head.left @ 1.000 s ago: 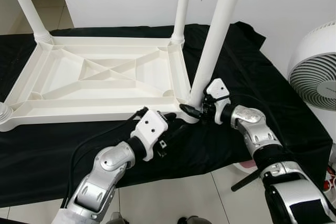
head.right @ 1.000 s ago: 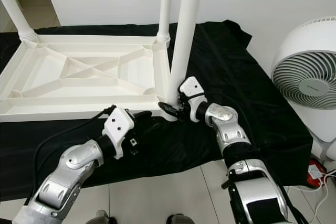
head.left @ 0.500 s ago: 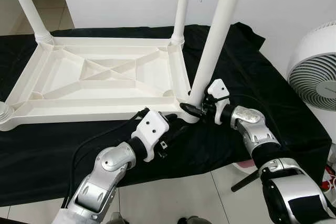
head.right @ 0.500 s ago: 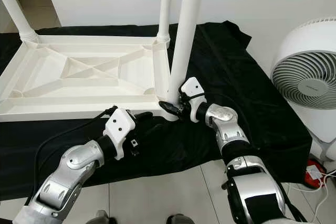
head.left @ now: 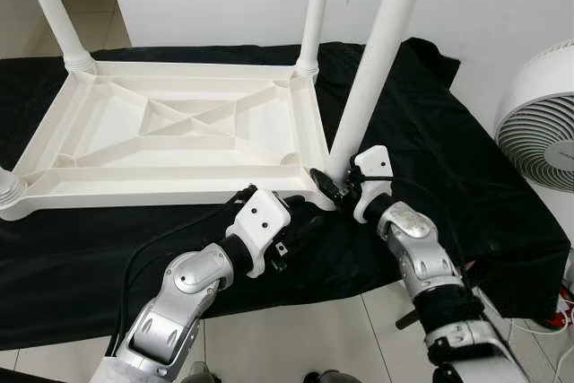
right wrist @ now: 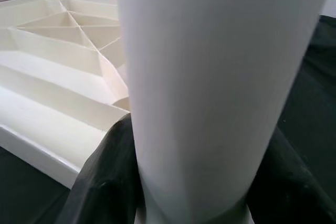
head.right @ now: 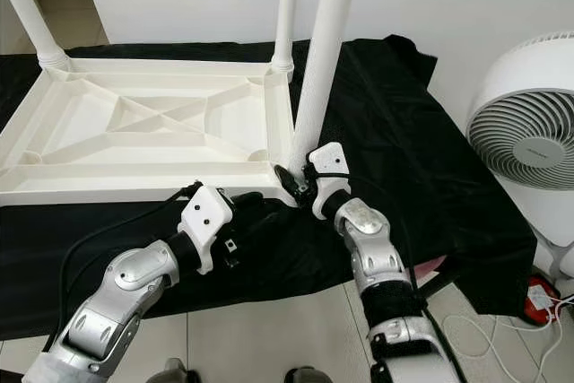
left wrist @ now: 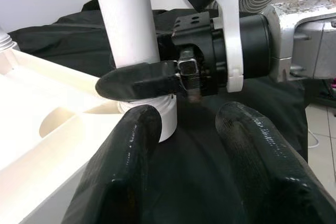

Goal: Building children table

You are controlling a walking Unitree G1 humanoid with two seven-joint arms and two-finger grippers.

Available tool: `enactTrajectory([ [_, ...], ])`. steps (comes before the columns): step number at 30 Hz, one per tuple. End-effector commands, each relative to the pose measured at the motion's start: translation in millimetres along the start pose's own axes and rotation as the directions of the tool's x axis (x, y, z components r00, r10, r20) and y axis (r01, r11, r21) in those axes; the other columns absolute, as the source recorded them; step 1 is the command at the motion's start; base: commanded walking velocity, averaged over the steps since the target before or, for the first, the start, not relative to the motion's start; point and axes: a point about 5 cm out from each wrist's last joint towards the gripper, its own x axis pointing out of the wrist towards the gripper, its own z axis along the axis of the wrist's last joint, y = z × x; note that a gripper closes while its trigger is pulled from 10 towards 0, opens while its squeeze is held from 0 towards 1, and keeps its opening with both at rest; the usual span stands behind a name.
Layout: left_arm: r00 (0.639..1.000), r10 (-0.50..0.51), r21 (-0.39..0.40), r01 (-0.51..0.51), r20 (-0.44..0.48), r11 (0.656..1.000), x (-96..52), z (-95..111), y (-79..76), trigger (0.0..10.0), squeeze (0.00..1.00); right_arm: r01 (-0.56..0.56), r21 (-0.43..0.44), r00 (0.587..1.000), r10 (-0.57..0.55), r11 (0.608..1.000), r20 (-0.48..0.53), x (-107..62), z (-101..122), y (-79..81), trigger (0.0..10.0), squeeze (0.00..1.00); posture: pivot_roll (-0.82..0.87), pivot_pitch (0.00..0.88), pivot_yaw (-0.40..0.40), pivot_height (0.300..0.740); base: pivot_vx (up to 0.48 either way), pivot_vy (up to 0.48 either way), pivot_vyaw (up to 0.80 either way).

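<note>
the left gripper (head.left: 291, 221) hovers low over the black cloth (head.left: 466, 177), just beside the near right corner of the table; its two black fingers (left wrist: 126, 161) are spread apart and hold nothing. the right gripper (head.left: 334, 187) is at the same corner, its black fingers closed around the base of the near white plastic leg (head.left: 377, 60), one finger on each side of the tube in the right wrist view. this leg stands in its corner socket, leaning slightly. the white plastic ribbed children's tabletop (head.left: 170, 132) lies upside down on the cloth, its cross-braced underside facing up. two further white legs (head.left: 314, 6) stand at the far corners. a white round floor fan (head.left: 538, 132) stands to the right, beyond the cloth edge.
</note>
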Motion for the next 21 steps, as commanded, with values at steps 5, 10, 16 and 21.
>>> enactTrajectory([
  [5, 1.0, -0.03, -0.012, 0.03, -0.004, 0.999, -1.1, 0.0, -5.0, 10.0, 0.0, 0.223, 0.046, 0.973, -0.225, 0.974, 0.043, -4.1, 12.3, 13.6, 10.0, 0.0, -0.04, 0.078, -0.016, 0.74, 0.0, 0.0, 0.0],
  [10, 1.0, -0.029, -0.017, 0.029, -0.005, 0.999, -1.7, 0.3, -6.6, 10.0, 0.0, 0.348, 0.094, 0.935, -0.352, 0.933, 0.03, -6.5, 20.6, 36.0, 10.0, 0.0, -0.03, 0.097, -0.027, 0.74, 0.0, 0.0, 0.0],
  [16, 1.0, -0.029, -0.024, 0.029, -0.006, 0.999, -1.9, 0.4, -8.2, 10.0, 0.0, 0.373, 0.103, 0.926, -0.378, 0.922, 0.028, -9.4, 27.8, 36.2, 10.0, 1.0, -0.04, 0.106, -0.031, 0.74, 0.0, 0.0, 0.0],
  [21, 1.0, -0.026, -0.023, 0.026, -0.005, 0.999, -1.8, 0.7, -7.2, 10.0, 0.0, 0.352, 0.124, 0.933, -0.358, 0.928, 0.029, -10.6, 27.9, 34.9, 10.0, 1.0, -0.04, 0.107, -0.03, 0.74, 0.0, 0.0, 0.0],
])
